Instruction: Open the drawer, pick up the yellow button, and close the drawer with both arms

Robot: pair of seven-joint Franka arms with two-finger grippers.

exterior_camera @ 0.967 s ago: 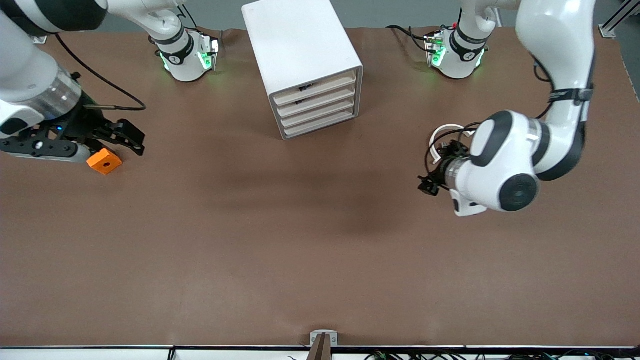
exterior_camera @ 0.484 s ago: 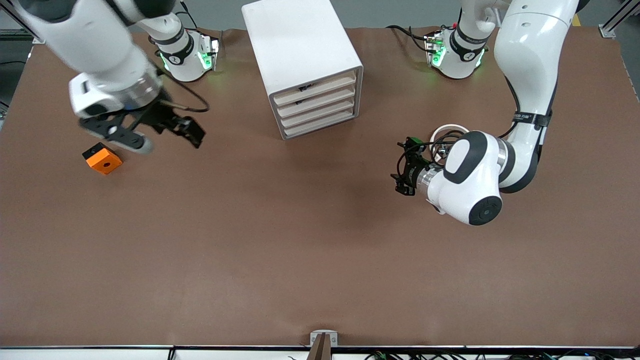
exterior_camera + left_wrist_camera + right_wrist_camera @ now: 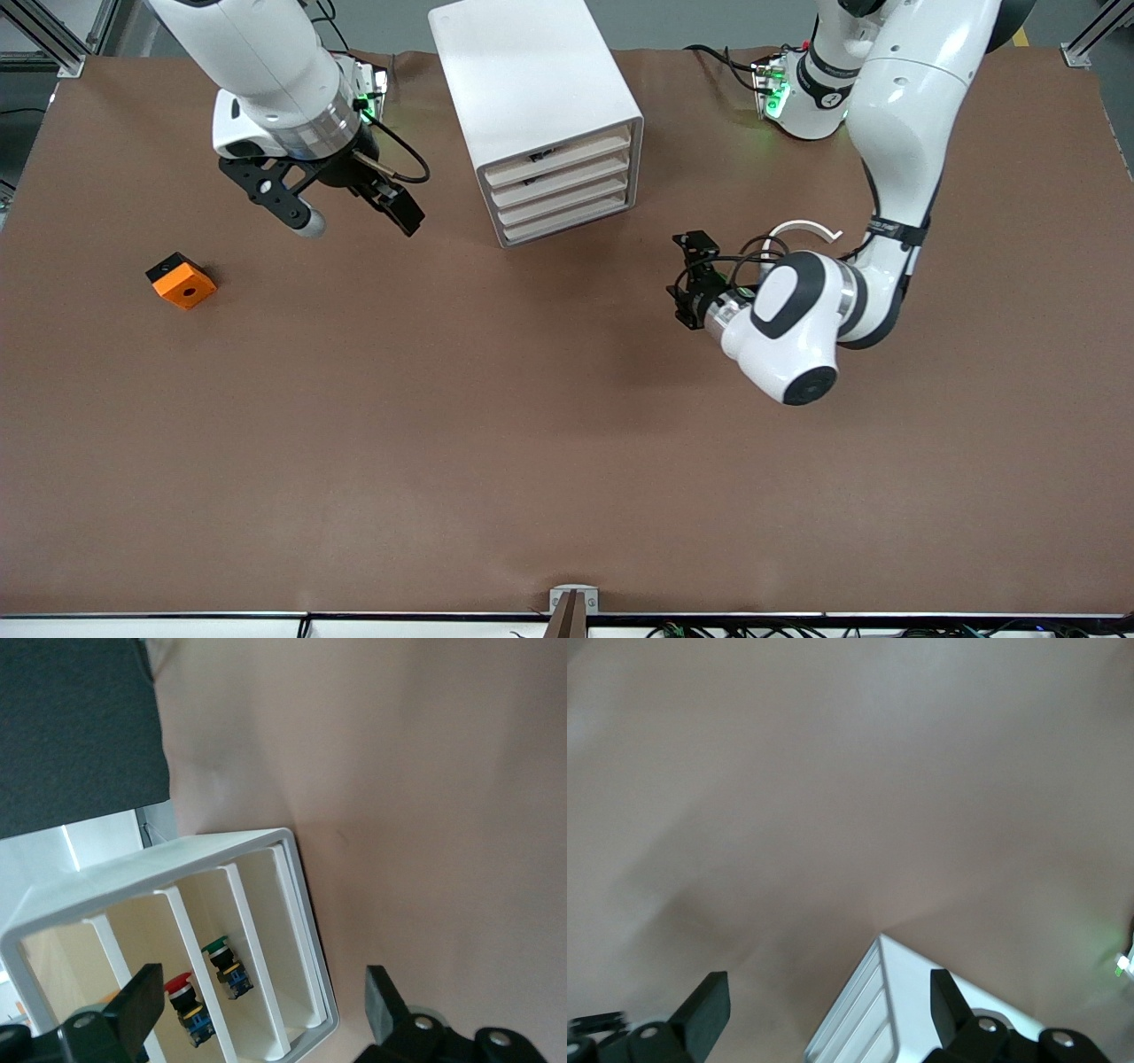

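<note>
Orange square block with hole (image 3: 181, 281) on brown table (image 3: 443, 425), toward right arm's end; right gripper (image 3: 354, 213) over table between block and white round-edged cabinet (image 3: 532, 84), fingers (image 3: 709, 1003) spread apart, holding nothing; uppermost cream-fronted drawer (image 3: 558, 157) looks closed; button cannot be picked out; red-capped (image 3: 180, 985) and green-capped (image 3: 217, 949) pushbuttons inside cabinet; left gripper (image 3: 694, 282) over table beside cabinet, fingers (image 3: 383, 999) apart, empty.
</note>
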